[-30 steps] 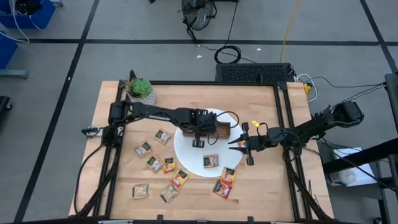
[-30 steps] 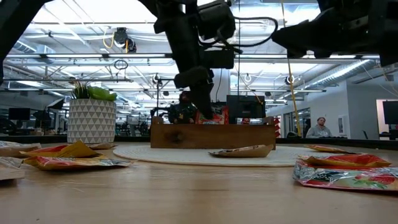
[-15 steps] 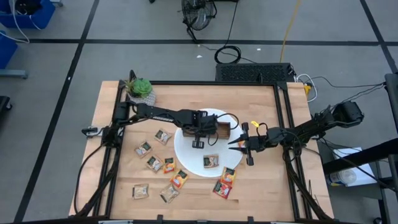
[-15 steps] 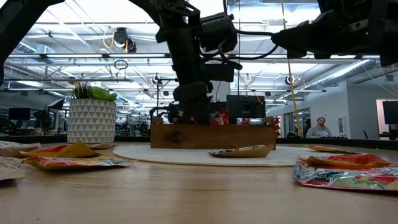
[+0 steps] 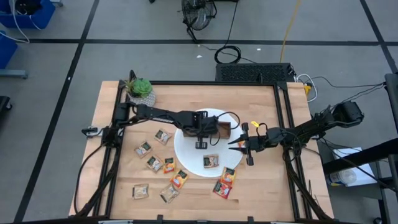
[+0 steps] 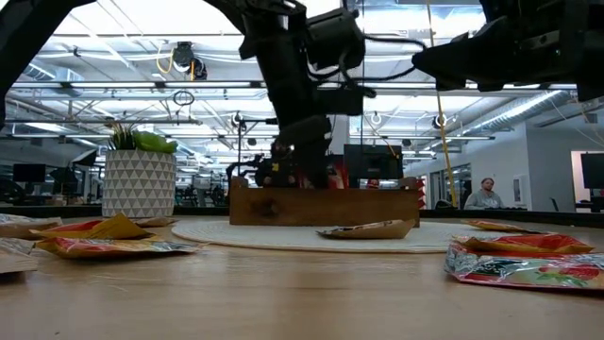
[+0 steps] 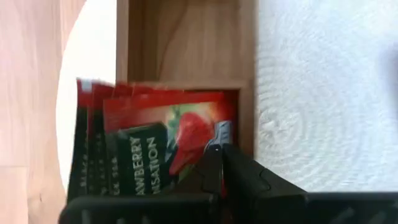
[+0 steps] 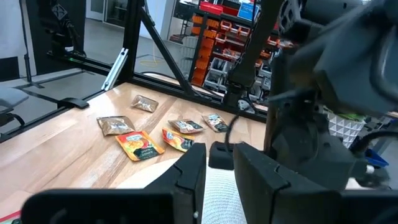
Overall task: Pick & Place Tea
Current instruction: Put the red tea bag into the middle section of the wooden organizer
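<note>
The left gripper [image 5: 201, 129] is down in the wooden tray [image 5: 222, 130], fingers nearly closed on a red tea sachet [image 7: 168, 137] standing there. I'd let go fully, then lift straight up. The right gripper [image 5: 239, 142] waits beside the tray, slightly parted, empty.

So the wooden tray [image 5: 219, 129] sits on the round plate [image 5: 186, 152] mid-table, toward its far side, with a few sachets standing [image 7: 155, 140] in one compartment. One sachet [image 5: 211, 161] lies on the plate nearer the front. The rest are scattered [image 5: 163, 163] on the table left of and in front of the plate. Potted plant [image 5: 140, 89] is in the far-left corner.
</note>
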